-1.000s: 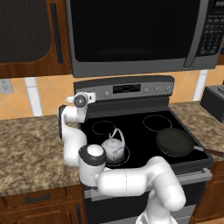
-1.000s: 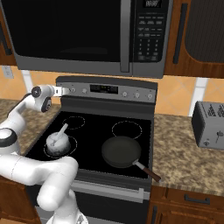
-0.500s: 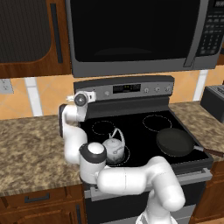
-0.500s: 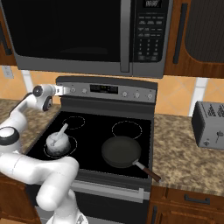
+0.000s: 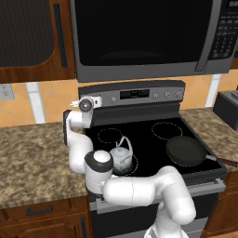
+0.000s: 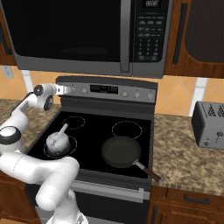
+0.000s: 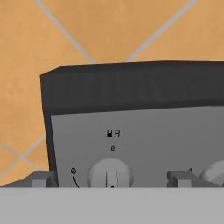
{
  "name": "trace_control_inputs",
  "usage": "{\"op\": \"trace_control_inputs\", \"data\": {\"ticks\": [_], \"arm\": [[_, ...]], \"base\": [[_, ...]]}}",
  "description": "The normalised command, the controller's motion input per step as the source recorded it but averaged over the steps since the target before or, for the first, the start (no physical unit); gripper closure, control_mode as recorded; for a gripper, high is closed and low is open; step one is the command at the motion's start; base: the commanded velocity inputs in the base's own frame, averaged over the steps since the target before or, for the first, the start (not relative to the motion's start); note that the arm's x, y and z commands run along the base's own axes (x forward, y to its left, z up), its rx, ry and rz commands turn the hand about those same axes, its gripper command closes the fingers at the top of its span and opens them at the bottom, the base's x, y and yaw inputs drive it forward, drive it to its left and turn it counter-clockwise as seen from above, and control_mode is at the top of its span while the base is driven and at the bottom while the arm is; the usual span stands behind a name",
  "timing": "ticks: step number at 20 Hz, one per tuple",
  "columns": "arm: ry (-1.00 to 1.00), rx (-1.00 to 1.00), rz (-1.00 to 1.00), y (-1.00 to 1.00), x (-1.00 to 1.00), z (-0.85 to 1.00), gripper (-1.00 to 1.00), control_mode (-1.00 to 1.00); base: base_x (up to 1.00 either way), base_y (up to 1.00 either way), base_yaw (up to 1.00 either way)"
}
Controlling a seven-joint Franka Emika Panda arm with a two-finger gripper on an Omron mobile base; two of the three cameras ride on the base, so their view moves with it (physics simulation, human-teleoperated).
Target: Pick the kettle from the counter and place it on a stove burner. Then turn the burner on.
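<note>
Hand view puts a stove knob [image 7: 110, 174] squarely between the fingertips of the hand [image 7: 111, 179], spread wide and empty, presumably lined up to turn it. Kettle [image 5: 122, 159] already sits on the stove's near-left burner [image 5: 135, 163], off the tabletop [image 5: 32, 158].

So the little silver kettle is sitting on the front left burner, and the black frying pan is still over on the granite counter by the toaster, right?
Not quite. The small rounded silver-grey metal kettle is on the front left burner, but the flat black frying pan sits on the black stove top, on the front right burner, not on the counter. The right base view shows it.
</note>
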Motion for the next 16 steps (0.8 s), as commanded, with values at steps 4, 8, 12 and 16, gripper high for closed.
{"op": "trace_control_inputs", "data": {"ticks": [4, 8, 12, 16], "arm": [[0.00, 0.00, 0.00, 0.00, 0.00, -0.12, -1.00, -1.00], [0.00, 0.00, 0.00, 0.00, 0.00, -0.08, -1.00, -1.00], [0.00, 0.00, 0.00, 0.00, 0.00, -0.02, -1.00, -1.00], [0.00, 0.00, 0.00, 0.00, 0.00, 0.02, -1.00, -1.00]], "base": [[0.00, 0.00, 0.00], [0.00, 0.00, 0.00], [0.00, 0.00, 0.00], [0.00, 0.00, 0.00]]}}
